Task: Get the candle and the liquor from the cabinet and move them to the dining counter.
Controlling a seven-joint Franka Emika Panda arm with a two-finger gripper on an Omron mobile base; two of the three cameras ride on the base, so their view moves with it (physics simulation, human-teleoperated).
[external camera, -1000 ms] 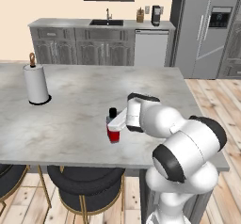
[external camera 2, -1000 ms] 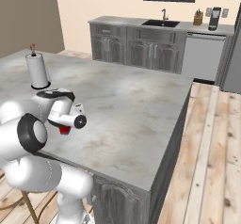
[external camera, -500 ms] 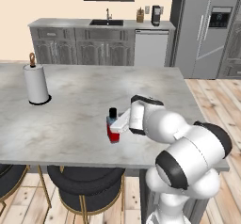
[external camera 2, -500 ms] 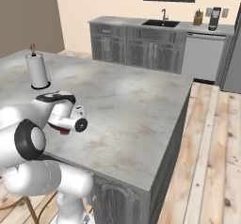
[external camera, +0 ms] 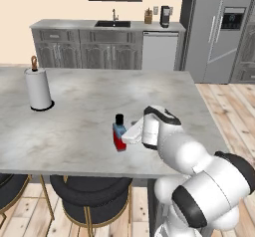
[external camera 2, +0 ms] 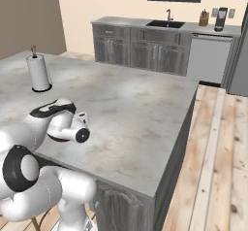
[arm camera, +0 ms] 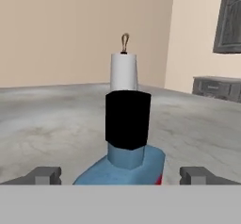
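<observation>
standing wide apart, the jaws of the gripper (arm camera: 120, 175) flank the liquor (arm camera: 126, 143) without pinching it; in the hand view the two dark finger tips (arm camera: 45, 175) sit well out to either side of the bottle's blue shoulders, so nothing is held. the bottle stands upright on the dining counter (external camera: 89, 106), near its front edge, just beside the hand, as the left base view shows (external camera: 119, 133).

judging from that, the liquor's share of the job looks done: it rests on the island top and the grip is released. no candle is visible on the counter, so that half seems left, meaning a trip to the cabinet.

the liquor is a small squat bottle: red lower body, light blue upper part narrowing to a short neck, and a broad black cap. it is far shorter than the paper-towel roll (external camera: 38, 88), which stands well apart toward the counter's far left. dark stools (external camera: 92, 211) tuck under the near edge.
</observation>
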